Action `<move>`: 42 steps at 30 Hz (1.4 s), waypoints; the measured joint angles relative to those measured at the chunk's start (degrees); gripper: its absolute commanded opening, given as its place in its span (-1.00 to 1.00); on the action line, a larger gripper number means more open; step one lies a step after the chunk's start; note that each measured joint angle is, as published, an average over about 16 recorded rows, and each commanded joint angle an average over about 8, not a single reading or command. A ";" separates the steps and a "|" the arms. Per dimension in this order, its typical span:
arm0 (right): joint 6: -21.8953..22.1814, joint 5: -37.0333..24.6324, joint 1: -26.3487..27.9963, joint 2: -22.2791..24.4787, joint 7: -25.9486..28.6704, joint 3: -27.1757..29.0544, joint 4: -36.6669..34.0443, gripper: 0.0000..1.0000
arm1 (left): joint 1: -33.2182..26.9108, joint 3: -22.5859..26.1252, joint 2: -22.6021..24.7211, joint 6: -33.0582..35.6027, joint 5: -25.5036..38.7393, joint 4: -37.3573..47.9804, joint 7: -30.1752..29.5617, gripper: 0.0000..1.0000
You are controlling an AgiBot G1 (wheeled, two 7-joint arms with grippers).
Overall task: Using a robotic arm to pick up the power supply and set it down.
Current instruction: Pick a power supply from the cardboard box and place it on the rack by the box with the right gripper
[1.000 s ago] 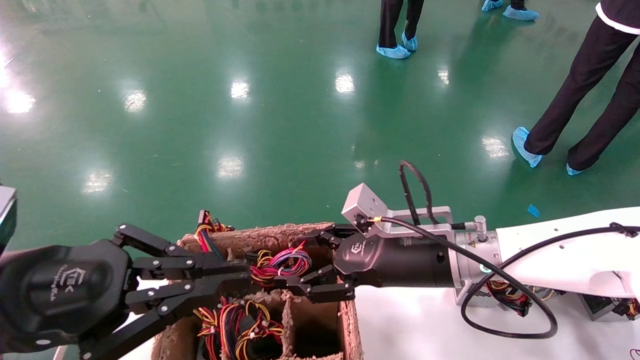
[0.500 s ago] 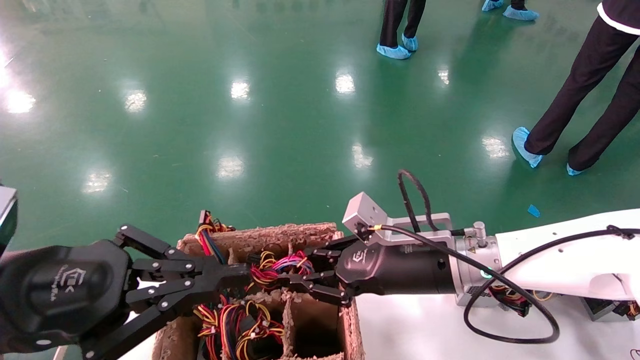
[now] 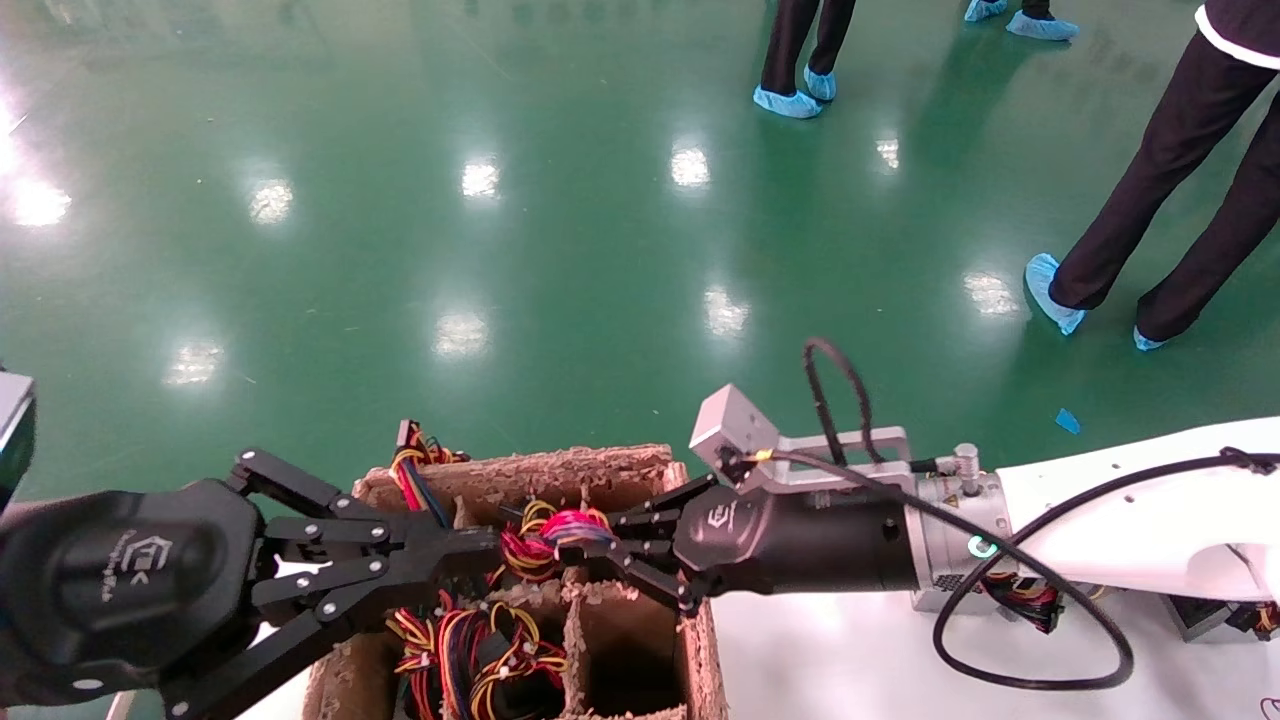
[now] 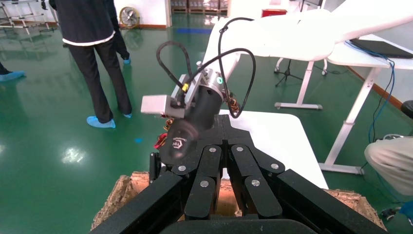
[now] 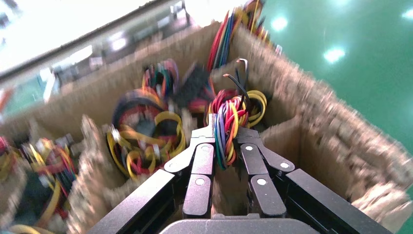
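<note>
Glossy green floor [image 3: 500, 200] behind, rough brown cardboard divider box [image 3: 560, 465] up front in head view; right gripper [image 3: 590, 545] reaching in from white arm, pinching purple-red-yellow wire bundle [image 3: 555, 530]; power supply body hidden below in cell. Left gripper [image 3: 440, 555] parked beside, fingers shut. Left wrist view: same arm over box edge. Right wrist view: fingertips [image 5: 207, 134] closed on limp, springy looped wires [image 5: 226, 126]. Likely risks: wires slipping through pads, plugs snagging ragged partitions on lifting.
</note>
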 measured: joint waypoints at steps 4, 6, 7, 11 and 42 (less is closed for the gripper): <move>-0.93 4.65 -0.67 -0.01 0.17 2.49 -1.38 -1.00 | 0.00 0.00 0.00 0.00 0.00 0.00 0.00 -1.00; -1.49 7.22 -0.86 0.08 0.34 3.91 -1.96 -1.00 | 0.00 0.00 0.00 0.00 0.00 0.00 0.00 -1.00; -1.78 8.55 -0.93 0.15 0.45 4.66 -2.21 -1.00 | 0.00 0.00 0.00 0.00 0.00 0.00 0.00 -1.00; -2.83 13.75 -0.91 0.69 0.97 7.69 -2.53 -1.00 | 0.00 0.01 0.00 0.00 0.00 0.00 0.00 -1.00; 13.07 30.06 -20.46 30.24 13.90 27.69 26.42 -1.00 | -0.01 0.02 -0.01 -0.01 -0.02 0.00 0.01 -1.00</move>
